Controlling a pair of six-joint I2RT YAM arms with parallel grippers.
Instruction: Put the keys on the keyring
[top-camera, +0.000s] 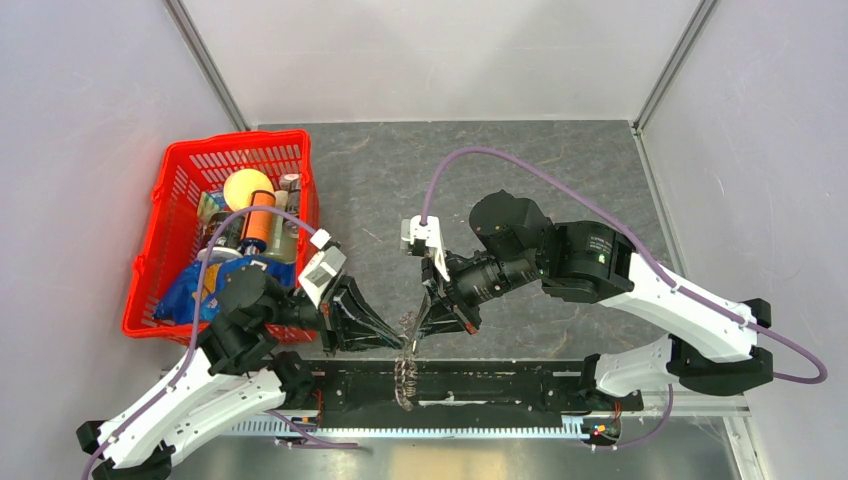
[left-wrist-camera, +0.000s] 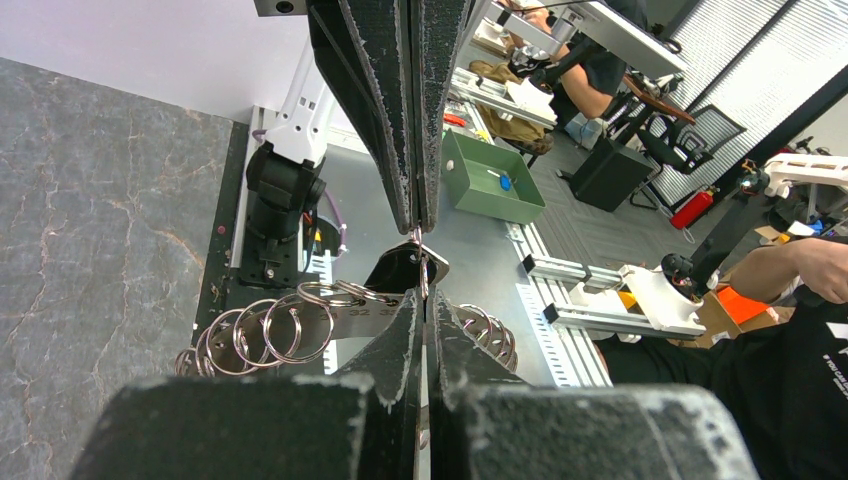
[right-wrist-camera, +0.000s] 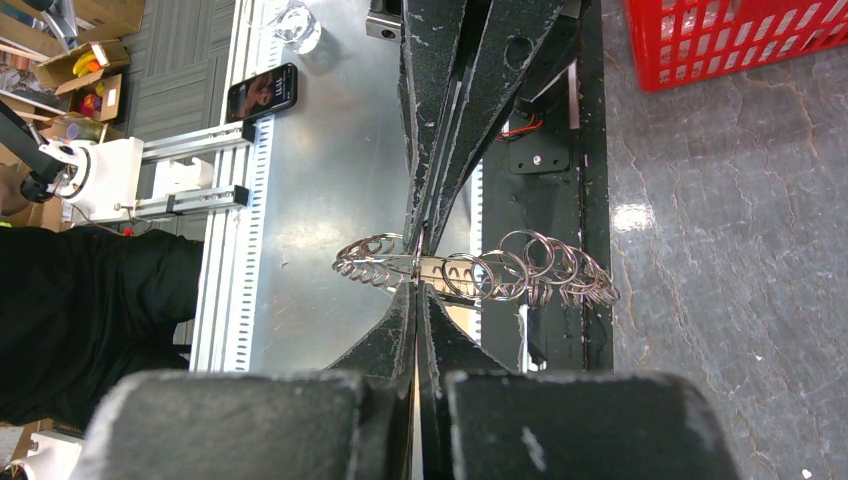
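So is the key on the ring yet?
Not yet, it seems. Done: both things are held up. In hand: the right gripper is shut on the keyring, and the left gripper seems to pinch the key right against it. To do: threading the key onto a ring; I can't see it hooked on.

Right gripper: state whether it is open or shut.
Shut. In the right wrist view the right gripper has its fingers together, pinching the keyring, a flat bar strung with rings.

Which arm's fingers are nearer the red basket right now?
Left. The left fingers sit just off the red basket's near right corner; the right fingers are slightly farther right, at the keyring.
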